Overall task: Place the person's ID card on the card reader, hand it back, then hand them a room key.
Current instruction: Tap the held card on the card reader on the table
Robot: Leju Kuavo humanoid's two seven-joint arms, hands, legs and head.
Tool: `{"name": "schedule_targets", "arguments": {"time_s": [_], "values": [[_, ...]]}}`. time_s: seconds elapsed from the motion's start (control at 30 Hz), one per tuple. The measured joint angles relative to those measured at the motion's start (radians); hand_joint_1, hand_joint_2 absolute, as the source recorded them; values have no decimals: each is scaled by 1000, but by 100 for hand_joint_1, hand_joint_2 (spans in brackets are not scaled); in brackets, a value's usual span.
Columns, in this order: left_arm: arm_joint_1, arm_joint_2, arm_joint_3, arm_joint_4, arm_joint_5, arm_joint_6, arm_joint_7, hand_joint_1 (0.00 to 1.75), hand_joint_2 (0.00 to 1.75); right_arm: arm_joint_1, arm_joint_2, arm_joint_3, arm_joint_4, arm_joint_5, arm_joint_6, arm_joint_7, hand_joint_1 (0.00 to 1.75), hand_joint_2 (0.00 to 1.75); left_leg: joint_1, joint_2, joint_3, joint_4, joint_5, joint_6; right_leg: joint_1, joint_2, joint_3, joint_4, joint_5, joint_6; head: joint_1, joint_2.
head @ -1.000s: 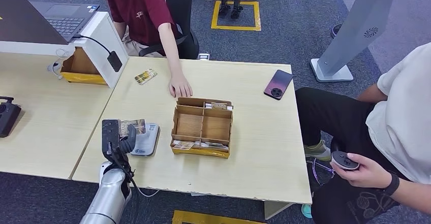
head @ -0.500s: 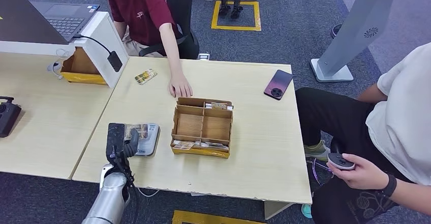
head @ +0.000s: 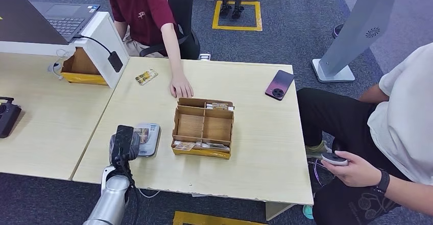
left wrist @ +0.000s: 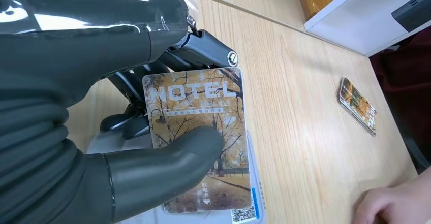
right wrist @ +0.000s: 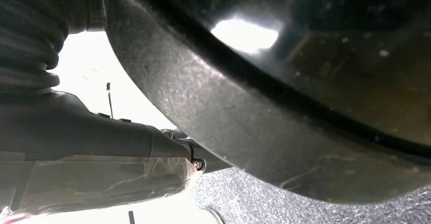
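Light wooden table [head: 265,148]: carries everything below, with a second table abutting on the robot's left.

Person in a dark red shirt [head: 140,10]: seated at the far side, one hand [head: 181,88] flat on the tabletop, well beyond the robot's fingers.

Cardboard divided tray [head: 203,127]: to the right of the left hand's fingers, cards lying in its near and far compartments.

Left hand [head: 124,142]: at the near table edge, thumb [left wrist: 167,158] pressed on the face of a card printed "HOTEL" [left wrist: 198,132], darker fingers [left wrist: 152,69] behind it, so the card is grasped. Card tilted, its lower end over the card reader [head: 147,139].

Card reader: grey-white, directly under and just beyond the fingertips; whether the card touches it cannot be told.

Phone [head: 279,84]: dark red, far right of the fingers.

Second patterned card [head: 146,76]: on the table beyond the fingers.

Right hand [right wrist: 91,148]: seen close in its wrist view; finger state cannot be told.
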Motion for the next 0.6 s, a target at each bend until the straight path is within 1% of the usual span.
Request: {"name": "schedule_targets", "arguments": {"time_s": [0.1, 0.33, 0.6], "values": [[-1, -3, -3, 20, -65, 49, 15, 175, 175, 0, 0, 0, 0, 0, 0, -1, 0, 175, 0, 0, 0, 0, 0, 0, 0, 0, 0, 0, 0, 0, 0, 0], [-5, -9, -5, 42, -96, 72, 24, 175, 175, 0, 0, 0, 0, 0, 1, -3, 0, 175, 0, 0, 1, 0, 0, 0, 0, 0, 0, 0, 0, 0, 0, 0], [-13, -14, -5, 73, -224, 142, 49, 175, 175, 0, 0, 4, 0, 0, 5, -6, 0, 175, 0, 0, 1, 0, 0, 0, 0, 0, 1, 0, 0, 0, 0, 0]]}}
